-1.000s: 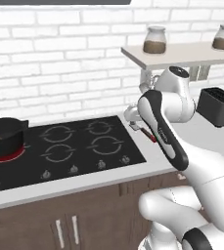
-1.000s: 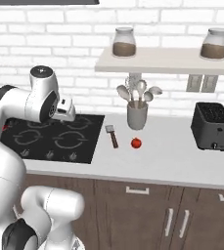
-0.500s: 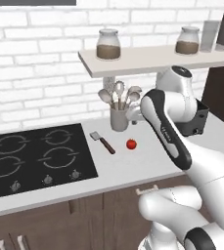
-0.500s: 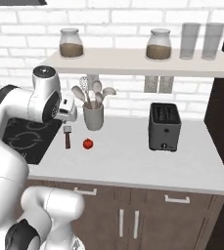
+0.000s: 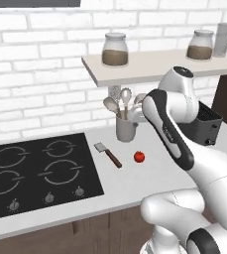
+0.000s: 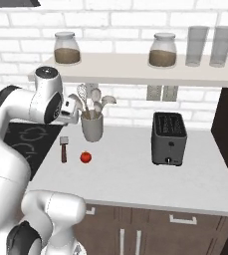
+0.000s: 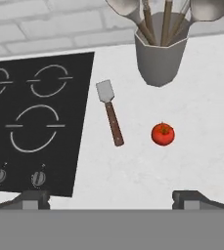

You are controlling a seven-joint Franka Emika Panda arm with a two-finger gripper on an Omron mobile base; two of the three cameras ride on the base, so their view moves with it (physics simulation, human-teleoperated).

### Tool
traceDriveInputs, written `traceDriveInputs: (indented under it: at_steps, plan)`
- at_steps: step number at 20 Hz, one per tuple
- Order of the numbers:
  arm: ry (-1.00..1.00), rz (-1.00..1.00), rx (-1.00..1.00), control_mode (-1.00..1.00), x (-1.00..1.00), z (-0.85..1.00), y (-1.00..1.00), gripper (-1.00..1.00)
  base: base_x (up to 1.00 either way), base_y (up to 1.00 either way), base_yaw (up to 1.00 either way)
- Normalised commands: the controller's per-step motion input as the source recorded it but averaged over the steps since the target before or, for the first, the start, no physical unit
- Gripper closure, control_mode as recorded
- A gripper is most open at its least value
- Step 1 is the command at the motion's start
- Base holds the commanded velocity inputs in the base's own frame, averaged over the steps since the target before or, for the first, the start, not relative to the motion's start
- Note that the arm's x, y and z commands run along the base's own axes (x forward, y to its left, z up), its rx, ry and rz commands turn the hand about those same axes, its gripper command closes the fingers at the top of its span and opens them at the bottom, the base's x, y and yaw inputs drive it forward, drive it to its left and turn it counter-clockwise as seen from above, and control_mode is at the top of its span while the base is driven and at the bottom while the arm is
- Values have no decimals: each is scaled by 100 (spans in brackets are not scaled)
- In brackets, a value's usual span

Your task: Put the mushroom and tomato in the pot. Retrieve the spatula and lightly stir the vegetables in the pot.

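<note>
Gripper (image 7: 111, 197) spread wide, nothing between its tips, hanging above the worktop (image 7: 191, 161) and looking down on it. Both dark fingertips (image 7: 34, 199) poke up at the bottom of the hand view, well apart from each other.

Spatula (image 7: 109, 112) lies flat on the white worktop just beside the right edge of the black stove (image 7: 35, 117); pale grey blade toward the wall, reddish-brown handle toward the front edge, slightly slanted. Same spatula in the left base view (image 5: 108, 154) and right base view (image 6: 63, 149).

Tomato (image 7: 162, 134), small, red, green stem on top, sits on the worktop near the handle end of the spatula, apart from it, not touching. Also seen at (image 5: 139, 157) and (image 6: 85, 157).

Grey utensil cup (image 7: 160, 51) stands upright behind the tomato, near the wall, with spoons and ladles sticking out. In the right base view the cup (image 6: 92, 126) is just beside the robot's hand, which hangs level with the utensil tops.

Black toaster (image 6: 169, 138) further right on the worktop, well apart from the tomato. Shelf (image 6: 135, 67) on the brick wall above carries two lidded jars (image 6: 66, 48) with brown contents and two clear glasses (image 6: 197, 46).

Stove has several burner rings and small knobs (image 7: 37, 178) along its front edge.
</note>
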Motion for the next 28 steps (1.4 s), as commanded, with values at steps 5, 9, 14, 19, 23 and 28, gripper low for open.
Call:
traceDriveInputs:
  at_steps: [5,9,14,19,23,28]
  plan:
    - [4,0,0,-100,-3,-58,0,-100,0,0,0]
    - [0,0,1,-100,0,-79,-21,-100,0,0,0]
    - [0,0,3,-100,0,-80,-55,-100,0,0,0]
    - [8,0,-3,-100,28,-55,-39,-100,0,0,0]
    - [29,0,0,-100,51,-30,-27,-100,0,0,0]
    - [17,0,0,-100,53,-31,1,-100,0,0,0]
